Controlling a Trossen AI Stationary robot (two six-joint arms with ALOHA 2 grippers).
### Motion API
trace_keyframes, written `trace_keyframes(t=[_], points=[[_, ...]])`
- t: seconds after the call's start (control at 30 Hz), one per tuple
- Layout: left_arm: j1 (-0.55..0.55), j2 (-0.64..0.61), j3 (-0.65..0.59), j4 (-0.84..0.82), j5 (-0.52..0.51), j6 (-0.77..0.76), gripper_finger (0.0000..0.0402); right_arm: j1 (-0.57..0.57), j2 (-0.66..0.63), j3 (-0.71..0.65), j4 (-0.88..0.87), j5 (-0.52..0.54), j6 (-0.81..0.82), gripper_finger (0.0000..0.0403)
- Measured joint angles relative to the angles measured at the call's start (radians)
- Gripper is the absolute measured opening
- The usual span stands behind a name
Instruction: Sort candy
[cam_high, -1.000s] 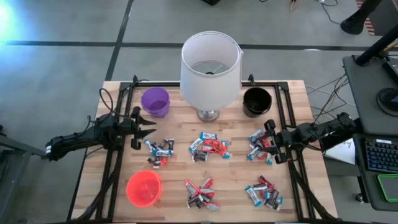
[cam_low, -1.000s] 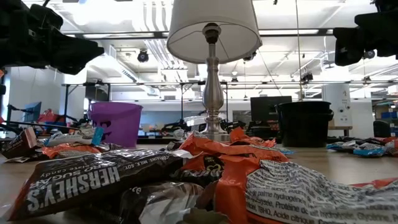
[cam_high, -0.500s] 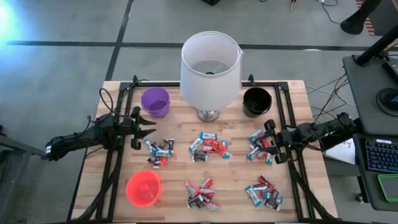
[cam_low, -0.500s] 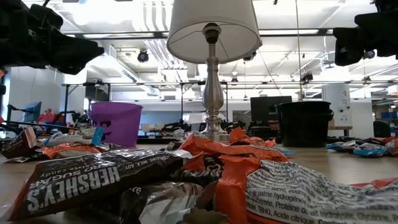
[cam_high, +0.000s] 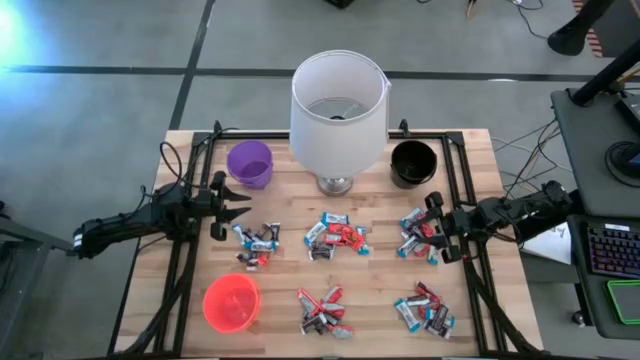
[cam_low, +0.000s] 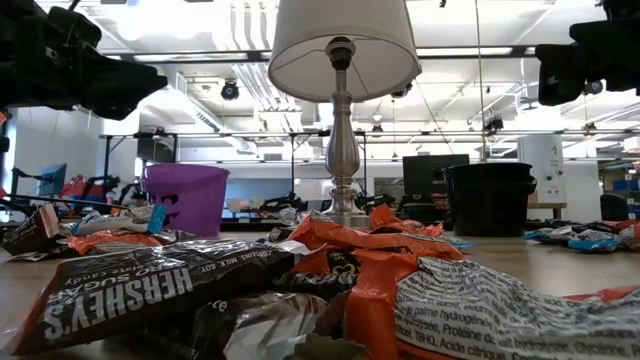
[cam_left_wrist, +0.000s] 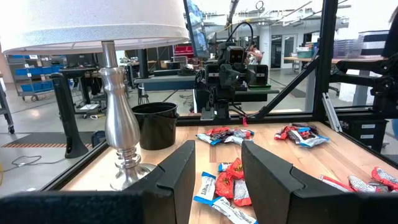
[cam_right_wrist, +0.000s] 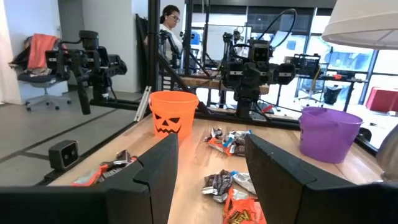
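Observation:
The candy lies in several small mixed heaps of red, blue-and-white and dark wrappers on the wooden table (cam_high: 290, 200), among them a left heap (cam_high: 258, 243), a middle heap (cam_high: 335, 235) and a right heap (cam_high: 420, 238). My left gripper (cam_high: 232, 207) is open and points level, above the table just left of the left heap. My right gripper (cam_high: 436, 230) is open and points level at the right heap's edge, raised above it. The wrist views show empty gaps between the left fingers (cam_left_wrist: 217, 168) and the right fingers (cam_right_wrist: 211, 163).
A lamp (cam_high: 338, 105) with a white shade stands at the far middle, between a purple cup (cam_high: 249, 163) and a black cup (cam_high: 411, 163). A red cup (cam_high: 231, 302) stands near left. Two more heaps (cam_high: 322, 310) lie along the near edge. A person (cam_right_wrist: 168, 18) shows beyond the table.

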Motion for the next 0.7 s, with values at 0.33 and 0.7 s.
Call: trace_keyframes(t=[0.33, 0.7], points=[[0.000, 0.000, 0.000, 0.000, 0.000, 0.000, 0.0114, 0.000, 0.000, 0.000, -0.005, 0.014, -0.002, 0.0178], [0.000, 0.000, 0.000, 0.000, 0.000, 0.000, 0.0114, 0.000, 0.000, 0.000, 0.002, 0.069, 0.002, 0.0178]])
